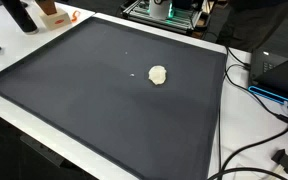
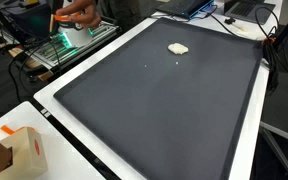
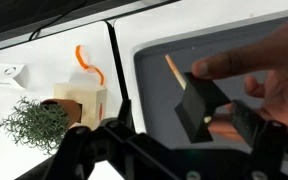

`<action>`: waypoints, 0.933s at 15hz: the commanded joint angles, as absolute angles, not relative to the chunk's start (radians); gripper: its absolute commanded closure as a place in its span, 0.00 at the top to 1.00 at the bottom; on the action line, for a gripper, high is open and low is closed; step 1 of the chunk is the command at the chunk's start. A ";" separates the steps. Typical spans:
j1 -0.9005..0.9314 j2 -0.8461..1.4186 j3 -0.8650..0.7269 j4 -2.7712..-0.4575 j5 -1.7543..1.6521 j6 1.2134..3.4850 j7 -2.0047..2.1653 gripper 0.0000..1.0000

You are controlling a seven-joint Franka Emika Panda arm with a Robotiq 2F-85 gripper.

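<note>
In the wrist view my gripper (image 3: 184, 118) is open, its dark fingers (image 3: 250, 125) spread wide. A person's hand (image 3: 269, 70) reaches in from the right and holds a black block (image 3: 202, 105) in the gap between the fingers. The block sits closer to the right finger, with skin showing between them, and I cannot tell whether it touches. Below lies a large dark mat (image 3: 164, 75) on a white table (image 3: 44, 60). In an exterior view the hand (image 2: 79, 10) is at the far top left, and my gripper itself is not clearly seen there.
A small cream lump (image 1: 158, 75) (image 2: 178, 48) lies on the mat in both exterior views. A wooden box, a curved orange strip and a small plant (image 3: 32, 122) are off the mat's corner. Cables (image 1: 254, 150) and electronics (image 1: 279, 75) line the table edge.
</note>
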State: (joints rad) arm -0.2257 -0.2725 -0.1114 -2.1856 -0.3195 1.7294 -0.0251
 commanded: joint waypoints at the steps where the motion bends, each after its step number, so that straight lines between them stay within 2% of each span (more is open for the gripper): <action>1: -0.205 -0.272 -0.130 -2.184 -0.324 1.726 -0.021 1.00; 6: -0.197 -0.267 -0.135 -2.174 -0.283 1.716 -0.022 1.00; 7: -0.195 -0.267 -0.134 -2.175 -0.279 1.717 -0.019 0.97; 8: -0.193 -0.267 -0.133 -2.176 -0.275 1.718 -0.015 0.74; 10: -0.187 -0.269 -0.129 -2.182 -0.269 1.722 -0.007 0.70; 14: -0.176 -0.272 -0.125 -2.191 -0.262 1.728 0.002 0.37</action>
State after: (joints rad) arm -0.1925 -0.2690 -0.1149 -2.1811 -0.2832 1.7294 -0.0161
